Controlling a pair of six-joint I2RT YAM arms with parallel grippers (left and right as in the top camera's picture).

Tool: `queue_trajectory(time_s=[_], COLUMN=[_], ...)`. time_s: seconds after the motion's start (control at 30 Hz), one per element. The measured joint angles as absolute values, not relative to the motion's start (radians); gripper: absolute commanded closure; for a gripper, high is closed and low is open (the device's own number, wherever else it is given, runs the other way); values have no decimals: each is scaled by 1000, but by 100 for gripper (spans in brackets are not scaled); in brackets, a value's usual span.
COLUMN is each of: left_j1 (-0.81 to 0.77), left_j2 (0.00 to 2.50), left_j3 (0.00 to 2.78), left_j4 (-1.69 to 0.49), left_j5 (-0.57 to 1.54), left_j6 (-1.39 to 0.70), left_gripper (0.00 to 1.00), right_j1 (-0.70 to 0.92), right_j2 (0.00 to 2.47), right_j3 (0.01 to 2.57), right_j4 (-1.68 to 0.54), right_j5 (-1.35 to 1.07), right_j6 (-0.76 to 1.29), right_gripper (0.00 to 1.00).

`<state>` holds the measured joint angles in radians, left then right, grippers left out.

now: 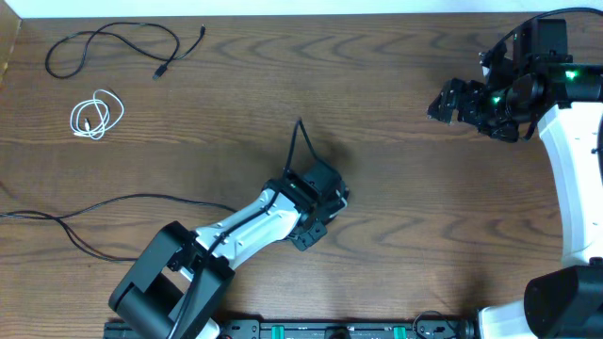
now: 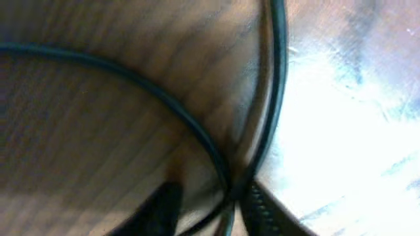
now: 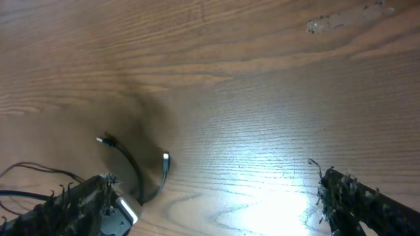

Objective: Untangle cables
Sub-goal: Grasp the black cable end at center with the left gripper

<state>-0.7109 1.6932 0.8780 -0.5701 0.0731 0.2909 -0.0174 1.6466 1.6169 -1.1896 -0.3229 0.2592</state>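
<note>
**Left claw straddles black cable at mid-desk**

Your left claw [image 1: 328, 193] sits low on the brown wooden desk [image 1: 424, 245]. Its fingers [image 2: 262, 211] stand narrow around crossing strands of a thin black cable [image 2: 279, 59]; you cannot tell whether they bite. The strand runs from that claw toward the left edge. Your right claw [image 1: 450, 100], spread wide, hangs well apart. A short white coiled cable [image 1: 97, 115] lies far left.
</note>
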Motion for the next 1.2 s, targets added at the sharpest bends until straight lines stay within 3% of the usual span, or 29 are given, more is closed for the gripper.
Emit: queue_trajectory(time_s=[0.07,0.3,0.53,0.77,0.97,1.2], left_j1=[-710,-710,-708,-698,-598,-448], left_j2=[1693,1692,1678,1455,1243,1193], left_j3=[877,877,884,908,937,937], left_j4=[-557,-550,-556,-486,-475,-549], left_j5=[70,64,47,34,30,26], left_j6=[279,237,68,-108,-305,-450], left_gripper=[93,92,93,93,92,93], right_j1=[-17,-17,-17,-17,-17,-17], right_j2=[1647,1647,1647,1647,1647,1647], right_j3=[1617,1617,1617,1617,1617,1617], right_j4=[-1190,-1191,-1191,-1192,-1193,-1199], right_j5=[-323,-323,-324,-325,-326,-326], right_j6=[259,259,259,259,259,259], right_gripper=[1,1,1,1,1,1])
